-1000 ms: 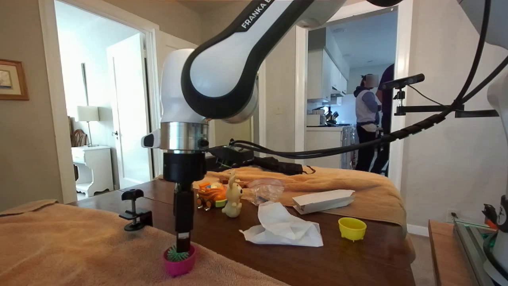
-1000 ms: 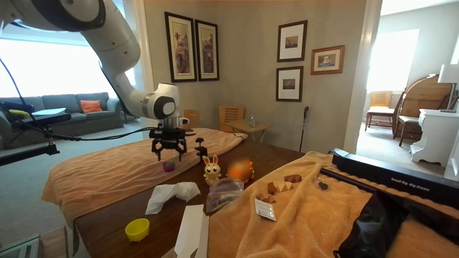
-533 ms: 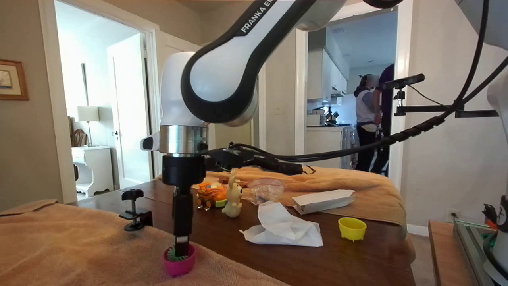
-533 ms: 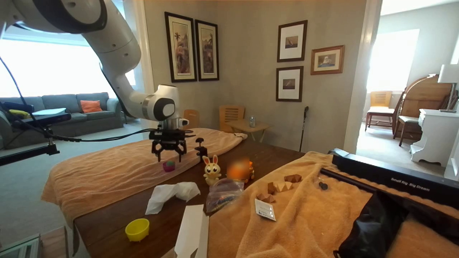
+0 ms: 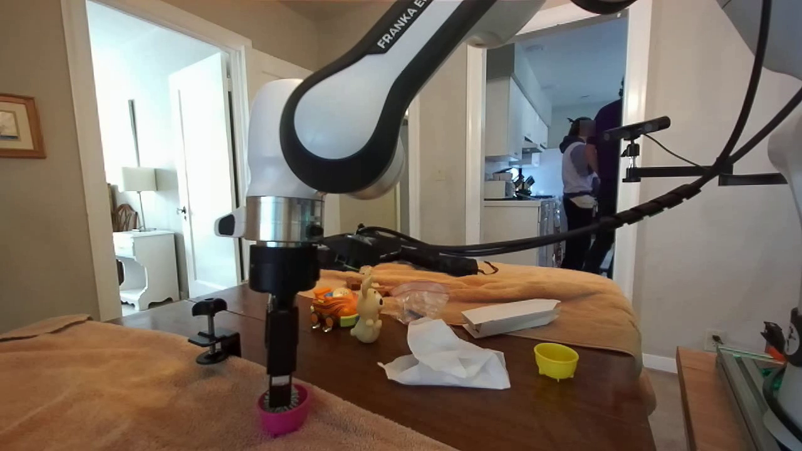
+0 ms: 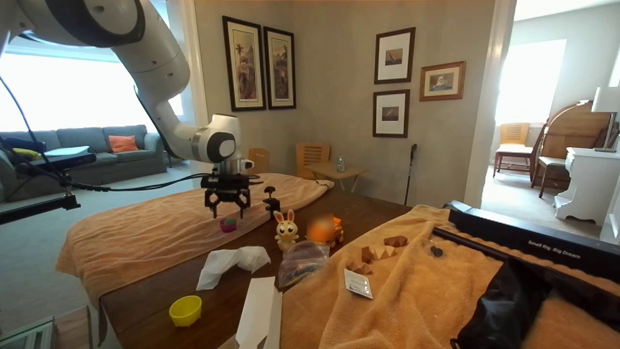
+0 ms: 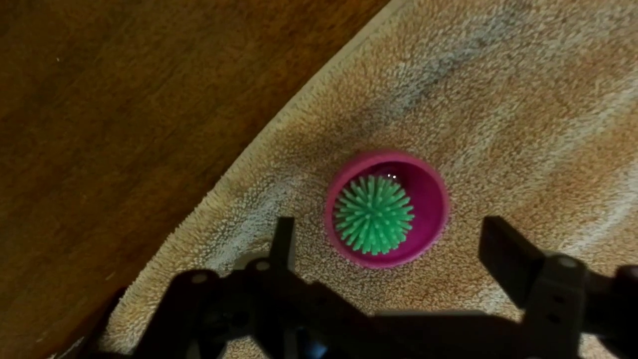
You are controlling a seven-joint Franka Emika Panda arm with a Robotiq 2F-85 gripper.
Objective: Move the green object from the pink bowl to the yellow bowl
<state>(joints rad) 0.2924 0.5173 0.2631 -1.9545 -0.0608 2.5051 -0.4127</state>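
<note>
Having edged sideways, the spread claw point(image 6: 228, 214) hangs near the pink bowl point(image 7: 429, 212) containing the green ball point(image 7: 375, 215).

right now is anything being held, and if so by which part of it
Nothing is held: the gripper is open, and the green spiky ball sits ungripped in the pink bowl.

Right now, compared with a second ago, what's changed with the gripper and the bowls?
In an exterior view, the gripper has dropped slightly and shifted toward the picture's left. Nothing was gripped or let go; it stays open. The green spiky object stays in the pink bowl, and the yellow bowl hasn't moved either.
</note>
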